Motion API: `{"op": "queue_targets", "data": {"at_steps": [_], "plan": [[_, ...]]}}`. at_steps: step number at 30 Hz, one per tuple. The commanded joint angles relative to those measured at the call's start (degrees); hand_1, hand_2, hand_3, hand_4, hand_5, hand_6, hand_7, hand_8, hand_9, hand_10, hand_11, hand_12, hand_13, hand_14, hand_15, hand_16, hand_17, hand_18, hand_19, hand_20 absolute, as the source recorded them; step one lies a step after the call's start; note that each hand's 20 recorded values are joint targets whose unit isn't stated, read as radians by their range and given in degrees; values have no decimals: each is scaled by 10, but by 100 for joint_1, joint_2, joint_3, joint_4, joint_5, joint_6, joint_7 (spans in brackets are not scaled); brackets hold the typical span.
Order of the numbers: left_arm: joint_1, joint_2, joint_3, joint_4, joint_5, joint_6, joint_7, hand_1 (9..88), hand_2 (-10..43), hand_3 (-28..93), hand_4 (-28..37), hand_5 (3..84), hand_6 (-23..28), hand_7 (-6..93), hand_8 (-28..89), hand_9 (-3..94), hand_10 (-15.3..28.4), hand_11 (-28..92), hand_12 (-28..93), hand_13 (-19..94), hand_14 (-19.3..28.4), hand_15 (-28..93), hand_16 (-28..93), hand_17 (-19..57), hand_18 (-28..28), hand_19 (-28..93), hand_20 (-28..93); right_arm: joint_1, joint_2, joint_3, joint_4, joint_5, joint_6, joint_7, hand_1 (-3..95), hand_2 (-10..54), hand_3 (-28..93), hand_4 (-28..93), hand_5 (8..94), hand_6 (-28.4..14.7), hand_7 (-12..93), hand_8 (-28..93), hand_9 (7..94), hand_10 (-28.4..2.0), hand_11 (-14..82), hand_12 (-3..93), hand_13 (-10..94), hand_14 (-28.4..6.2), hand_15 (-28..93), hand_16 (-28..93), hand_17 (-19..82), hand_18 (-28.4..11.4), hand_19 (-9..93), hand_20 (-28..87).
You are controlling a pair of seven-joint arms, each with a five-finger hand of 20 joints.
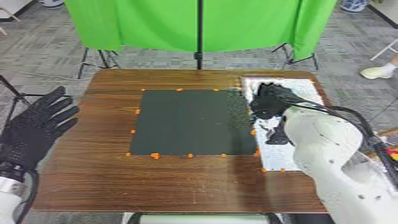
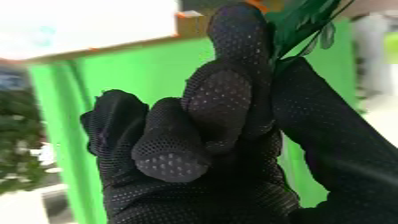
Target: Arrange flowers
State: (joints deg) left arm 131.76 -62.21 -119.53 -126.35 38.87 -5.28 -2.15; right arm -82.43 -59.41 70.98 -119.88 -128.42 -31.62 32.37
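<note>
While the left hand [image 1: 40, 125] hangs beside the table's left edge with its fingers spread and relaxed, holding nothing, the right hand [image 1: 271, 100] is over the far right part of the table [image 1: 80, 180]. In the right wrist view, the right hand [image 2: 213, 150] has a leafy green sprig [image 2: 302, 25] pinched between its thumb and a fairly straight finger, with other fingers curled toward the palm. Thin stems and narrow leaves stick out past the fingertips. In the head view, speckled foliage spreads beside the hand, above the border between the dark mat and the white sheet; whether any of it touches either surface cannot be told.

The dark mat [image 1: 191, 120] lies flat in the middle of the table, with small orange markers [image 1: 155, 155] spaced around its edges. The white sheet [image 1: 280, 157] lies along the mat's right side, partly covered from sight by the right hand and the white right arm [image 1: 324, 140]. Beyond the table's far edge, a green cloth [image 1: 249, 25] hangs, with a black pole [image 1: 200, 25] upright in front of it. The right wrist view also has a blurred clump of greenery [image 2: 22, 115] with pale spots, farther off beside the cloth.
</note>
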Motion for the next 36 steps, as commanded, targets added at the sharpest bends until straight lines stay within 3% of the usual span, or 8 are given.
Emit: {"op": "queue_targets", "data": {"at_steps": [1, 4, 10, 13, 18, 26, 32, 36], "plan": [[536, -116, -221, -120, -89, -97, 512, 236, -68, 691, -281, 243, 13, 211, -119, 206, 99, 210, 155, 144, 124, 288, -7, -117, 184, 391, 62, 1712, -833, -1518, 1299, -258, -489, -252, 297, 7, 931, -90, 911, -55, 398, 35, 877, -94, 552, 306, 828, -40, 807, 318, 573, -166, 932, 712], [681, -132, -259, -185, -151, -37, 638, 234, -74, 694, -281, 242, 12, 210, -118, 205, 98, 205, 156, 145, 123, 281, -6, -117, 184, 388, 64, 2001, -1223, -1923, 1752, -465, -517, -345, 296, 8, 931, -89, 912, -55, 399, 30, 877, -93, 552, 306, 828, -40, 807, 317, 574, -166, 932, 711], [601, -229, -149, -205, -122, -22, 553, 234, -84, 695, -280, 243, 13, 210, -117, 206, 96, 199, 161, 146, 123, 277, -1, -113, 184, 382, 68, 2101, -1997, -2347, 2383, -980, -735, -541, 296, 10, 931, -93, 908, -53, 410, 28, 875, -93, 553, 305, 828, -39, 807, 317, 573, -165, 932, 711], [453, -123, -21, -122, -126, 1, 531, 234, -85, 695, -281, 243, 13, 210, -117, 206, 97, 198, 163, 146, 123, 276, 2, -113, 183, 379, 70, 2157, -2334, -2529, 2817, -1235, -815, -609, 294, 11, 931, -92, 911, -52, 407, 21, 875, -93, 553, 304, 828, -39, 807, 316, 574, -165, 932, 711], [343, -11, 130, -114, -73, -6, 573, 237, -80, 693, -280, 243, 13, 209, -117, 207, 97, 196, 165, 148, 123, 275, 2, -112, 184, 378, 72, 2072, -2755, -2662, 3326, -1561, -845, -674, 293, 13, 930, -94, 910, -50, 414, 14, 875, -91, 554, 304, 828, -38, 807, 316, 575, -165, 932, 711], [86, 114, 314, -41, -76, -96, 297, 236, -75, 690, -278, 243, 12, 209, -117, 207, 97, 195, 166, 149, 123, 275, 3, -113, 184, 377, 74, 1843, -3129, -2771, 3639, -1687, -804, -356, 291, 15, 930, -99, 911, -45, 421, -3, 877, -90, 554, 303, 831, -36, 807, 315, 578, -164, 932, 709], [-62, 149, 350, 22, -112, -178, 67, 236, -74, 690, -277, 243, 12, 208, -116, 207, 96, 196, 166, 149, 123, 275, 3, -113, 184, 377, 75, 1615, -3267, -2693, 3614, -1543, -776, -122, 292, 18, 927, -109, 916, -41, 421, -28, 877, -88, 553, 303, 834, -33, 805, 314, 584, -165, 932, 709], [-146, 124, 416, 97, -106, -245, 60, 236, -74, 690, -278, 243, 12, 208, -116, 207, 97, 195, 166, 149, 124, 276, 4, -113, 184, 377, 75, 1419, -3305, -2576, 3651, -1544, -708, 1, 292, 20, 925, -118, 923, -35, 418, -60, 878, -87, 552, 303, 834, -33, 803, 317, 585, -165, 932, 709]]}}
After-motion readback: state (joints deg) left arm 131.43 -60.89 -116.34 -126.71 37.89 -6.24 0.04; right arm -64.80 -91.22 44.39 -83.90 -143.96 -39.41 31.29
